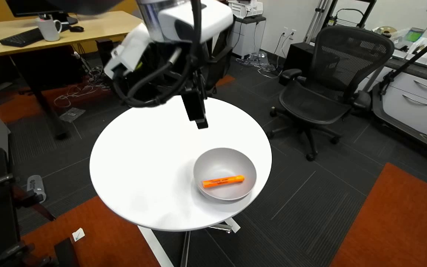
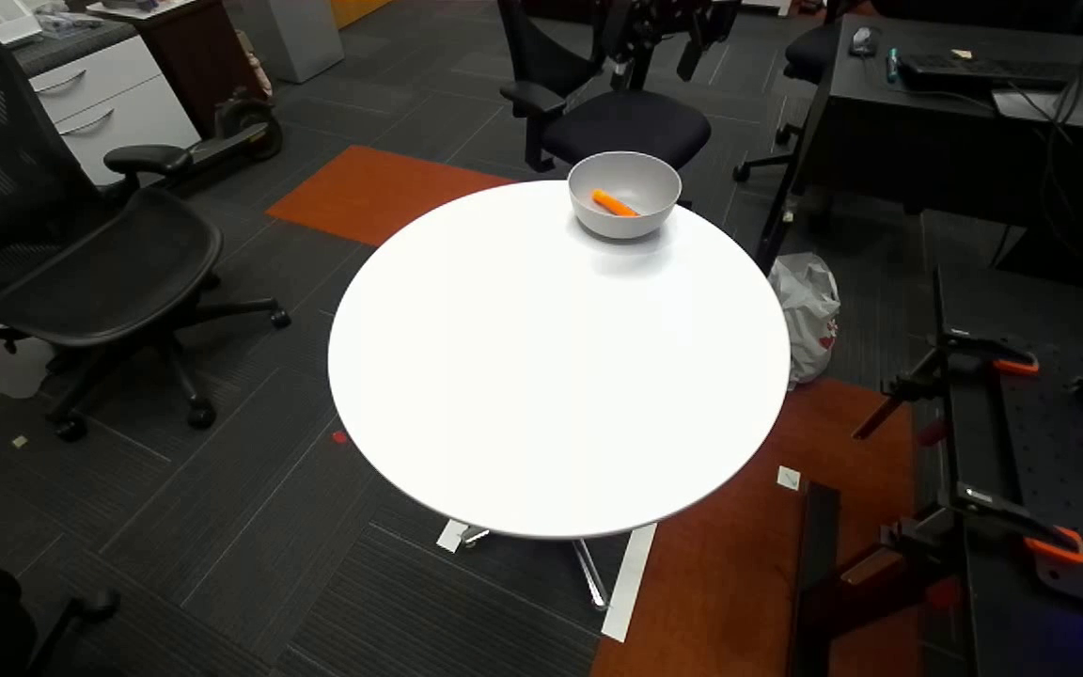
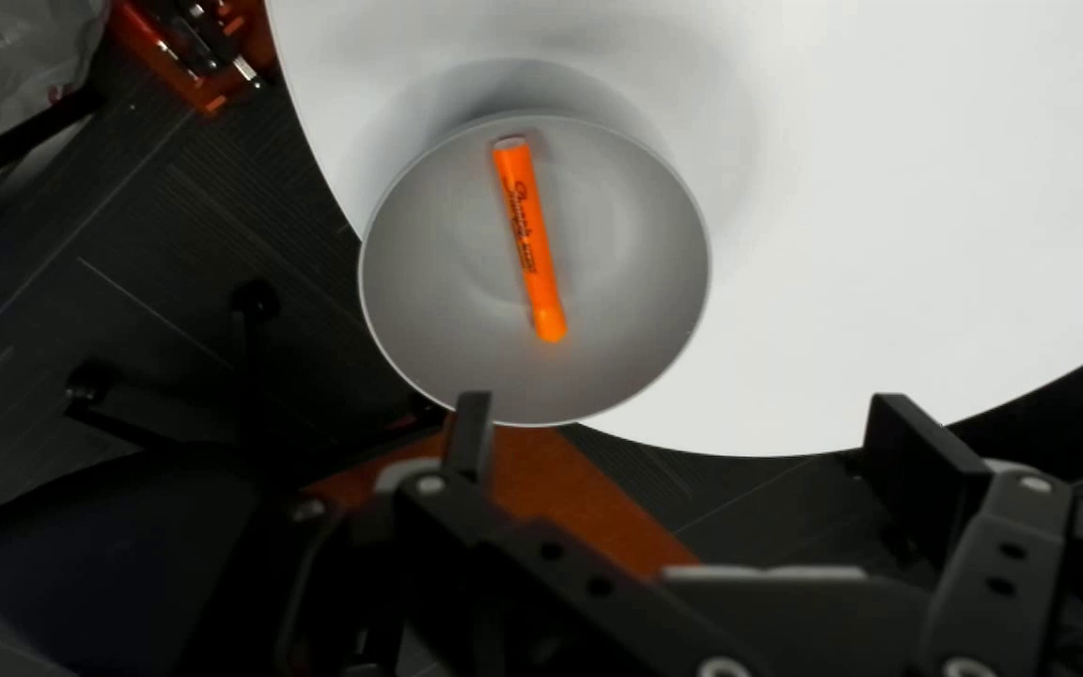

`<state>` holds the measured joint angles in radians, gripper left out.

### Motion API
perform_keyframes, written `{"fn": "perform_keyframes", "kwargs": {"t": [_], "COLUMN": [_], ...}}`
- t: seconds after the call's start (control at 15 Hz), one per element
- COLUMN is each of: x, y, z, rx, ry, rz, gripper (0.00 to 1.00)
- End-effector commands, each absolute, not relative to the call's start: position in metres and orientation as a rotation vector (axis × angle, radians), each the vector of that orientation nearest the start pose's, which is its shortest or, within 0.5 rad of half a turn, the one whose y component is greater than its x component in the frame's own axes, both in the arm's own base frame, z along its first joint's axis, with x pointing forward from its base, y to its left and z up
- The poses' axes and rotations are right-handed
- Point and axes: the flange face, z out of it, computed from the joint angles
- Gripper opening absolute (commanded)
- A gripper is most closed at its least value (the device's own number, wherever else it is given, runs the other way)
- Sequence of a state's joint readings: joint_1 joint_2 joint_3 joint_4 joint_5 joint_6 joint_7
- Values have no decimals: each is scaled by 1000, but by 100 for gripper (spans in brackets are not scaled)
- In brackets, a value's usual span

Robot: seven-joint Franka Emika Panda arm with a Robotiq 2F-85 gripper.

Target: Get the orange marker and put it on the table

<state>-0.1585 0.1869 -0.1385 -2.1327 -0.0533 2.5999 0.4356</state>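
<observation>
The orange marker point(image 1: 223, 181) lies in a grey bowl point(image 1: 217, 161), leaning across its inside; it also shows in an exterior view point(image 2: 615, 203) and the wrist view point(image 3: 530, 240). The bowl stands near the edge of the round white table point(image 1: 139, 167). The table also shows in an exterior view point(image 2: 551, 367) and the wrist view point(image 3: 899, 188). My gripper point(image 3: 682, 400) is open with nothing between its fingers. In the wrist view the left fingertip overlaps the bowl's lower rim and the marker is above it. In an exterior view the gripper point(image 1: 201, 124) hangs above the table, apart from the bowl.
Black office chairs point(image 1: 332, 85) point(image 2: 626, 127) stand around the table. A wooden desk point(image 1: 98, 26) with a mug point(image 1: 48, 29) is at the back. A dark bench with clamps point(image 2: 1030, 451) is at one side, and a plastic bag point(image 2: 805, 310) lies on the floor.
</observation>
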Motion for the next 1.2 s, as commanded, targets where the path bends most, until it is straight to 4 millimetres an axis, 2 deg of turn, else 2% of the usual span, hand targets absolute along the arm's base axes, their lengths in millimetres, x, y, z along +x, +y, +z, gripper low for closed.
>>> {"fn": "perform_keyframes", "kwargs": {"t": [0.0,0.27,0.33,0.53,0.87,1.13], "x": [589,600,588,596,600,599], "y": [-196,-211,-207,-210,-215,-224], "z": [315,275,285,267,267,239], "rx": [-2983,-3008,-3001,-3011,-2994,-3067], "ry": [1115,1126,1135,1133,1164,1099], "rz": [-406,-292,-334,-308,-310,-226], "gripper": [100,100,100,100,100,100]}}
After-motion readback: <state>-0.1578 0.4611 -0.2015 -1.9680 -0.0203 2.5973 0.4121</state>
